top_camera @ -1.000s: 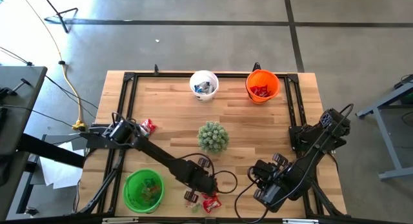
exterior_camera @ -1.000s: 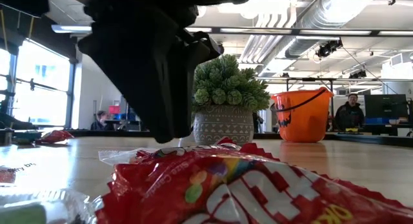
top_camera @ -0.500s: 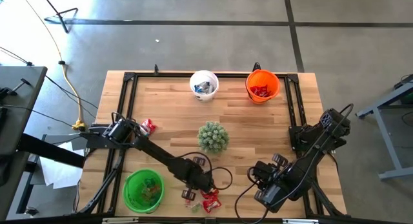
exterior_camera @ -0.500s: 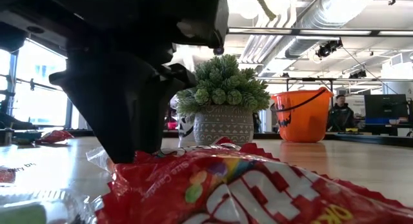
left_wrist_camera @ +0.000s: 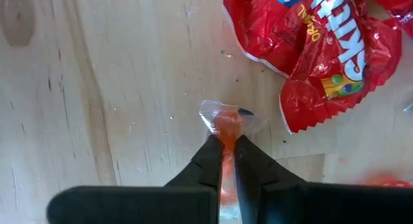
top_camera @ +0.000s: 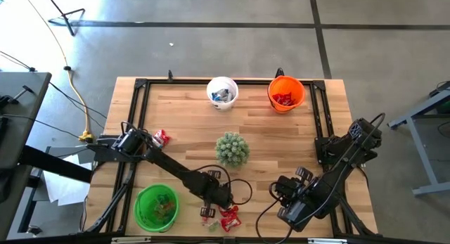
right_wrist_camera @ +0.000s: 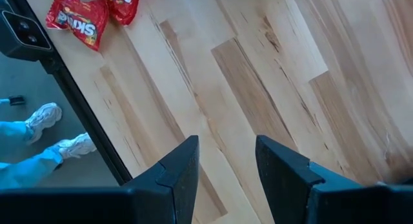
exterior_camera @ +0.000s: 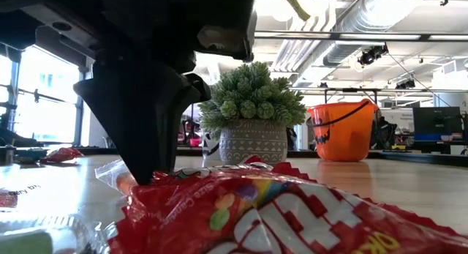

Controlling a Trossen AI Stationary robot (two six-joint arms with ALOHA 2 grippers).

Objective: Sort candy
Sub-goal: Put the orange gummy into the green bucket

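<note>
- Pale wooden table top (top_camera: pixel 183 124) inside a black metal frame, seen straight down, with two dark robot arms reaching in from the left and right sides.
- Left gripper (left_wrist_camera: pixel 227 143) lowered at the near middle of the table, just right of the green plastic bucket (top_camera: pixel 156 207); fingers pressed together on a small orange sweet in a clear crinkled wrapper (left_wrist_camera: pixel 226 122), the wrapper's twisted end poking out past the fingertips.
- Same pinch visible from table height: dark fingers (exterior_camera: pixel 146 129) meeting at the clear wrapper (exterior_camera: pixel 117 179) on the wood.
- Shiny red candy packets (top_camera: pixel 228 217) lying just right of the pinched sweet, near the table's near edge; close up, one crumpled red packet with white lettering (left_wrist_camera: pixel 316 50) resting flat on the wood, apart from the gripper.
- Another red packet (top_camera: pixel 161 138) lying alone at the left side of the table, near the left arm's base.
- Right gripper (right_wrist_camera: pixel 226 162) hovering over bare wood at the near right of the table, fingers apart, nothing between them.
- Round spiky green plant in a patterned grey pot (top_camera: pixel 231 149) standing at the table's middle.
- White bucket (top_camera: pixel 222 93) with light blue-and-white wrappers inside, at the far edge, centre.
- Orange bucket (top_camera: pixel 286 93) with red packets inside, at the far edge, right of the white one.
- Green bucket holding small pieces of candy.
</note>
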